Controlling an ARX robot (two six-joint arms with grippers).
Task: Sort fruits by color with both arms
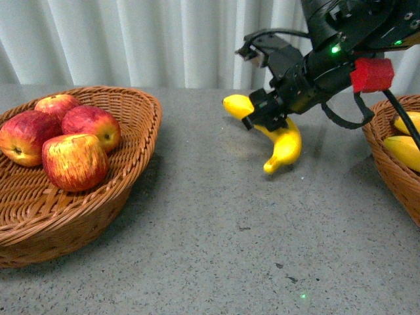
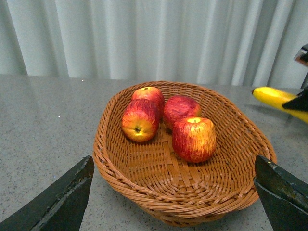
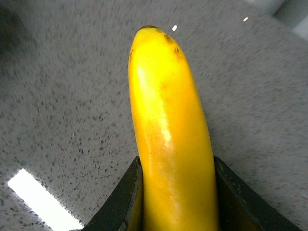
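One banana [image 1: 283, 146] clamped in right gripper [image 1: 266, 111] — seemingly lifted.

The banana [image 3: 171, 139] in my right gripper [image 1: 266, 118] has smooth, waxy yellow skin with a soft sheen and a few brown flecks near its tip. My fingers [image 3: 122, 202] look like matt black plastic. The table [image 1: 216, 249] is speckled grey stone, faintly glossy. The left basket [image 1: 131, 164] is rough brown woven wicker. Its apples [image 2: 193, 139] shine, red streaked with yellow. The far curtain [image 2: 144, 38] is pale, matt cloth.
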